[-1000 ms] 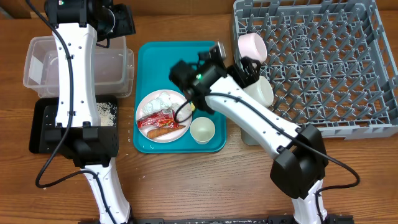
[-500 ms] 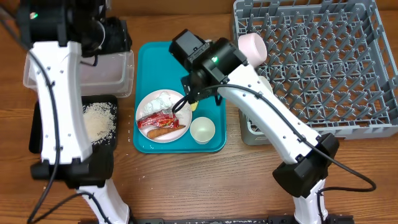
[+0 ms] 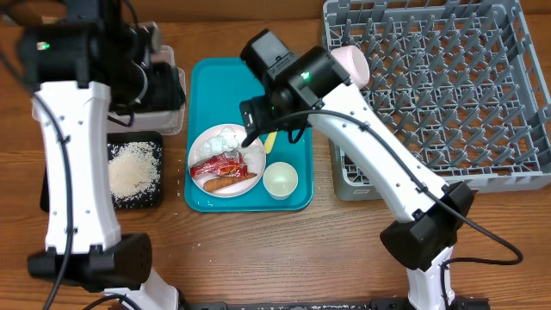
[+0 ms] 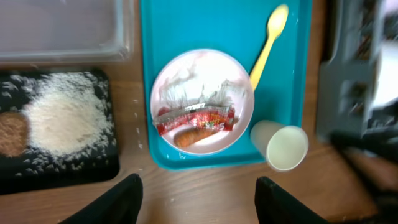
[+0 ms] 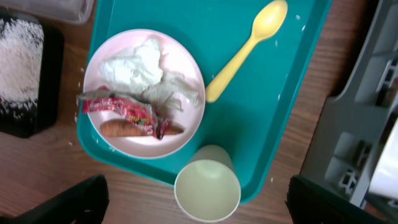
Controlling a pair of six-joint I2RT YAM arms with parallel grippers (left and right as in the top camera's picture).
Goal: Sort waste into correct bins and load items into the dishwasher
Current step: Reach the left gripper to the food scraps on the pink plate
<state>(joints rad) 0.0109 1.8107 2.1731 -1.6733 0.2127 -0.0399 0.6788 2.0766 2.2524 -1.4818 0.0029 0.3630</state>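
The round plate (image 5: 127, 144) on the teal tray holds a crumpled white napkin (image 5: 137, 65), a red wrapper (image 5: 121, 109) and a brown sausage stick (image 5: 121, 129). A yellow spoon (image 5: 249, 46) lies to its right, and a small cup (image 5: 207, 186) stands at the tray's front corner. My right gripper (image 5: 198, 183) hangs open and empty high above the spoon. Open and empty too, my left gripper (image 4: 199, 199) is high up by the clear tub. The black tray (image 4: 62, 171) holds rice (image 4: 65, 118) and a brown lump (image 4: 11, 134).
The clear tub (image 4: 62, 31) stands behind the black tray, under my left arm. At the right, the grey dish rack (image 3: 448, 86) has a pink bowl (image 3: 351, 65) at its left edge. The teal tray (image 3: 215, 77) lies between them. Stray rice grains dot the wood.
My right arm has swung left from the rack to above the teal tray. My left arm has pulled back from the black tray, uncovering the rice.
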